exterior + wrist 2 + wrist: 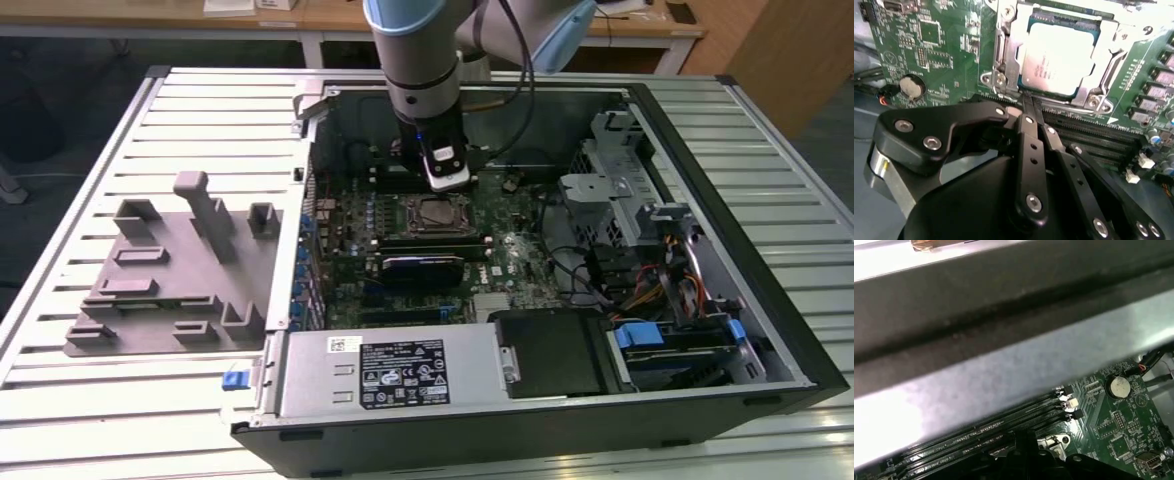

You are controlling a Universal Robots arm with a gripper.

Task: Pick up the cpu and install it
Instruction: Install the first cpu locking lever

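Cpu: silver-topped chip seated in the motherboard socket, shown clearly in the second wrist view. Gripper: jaws together, holding nothing, fingertips just beside the socket's edge. Coin battery and memory slots: in both wrist views. Grey fixture block and computer case: exterior view.
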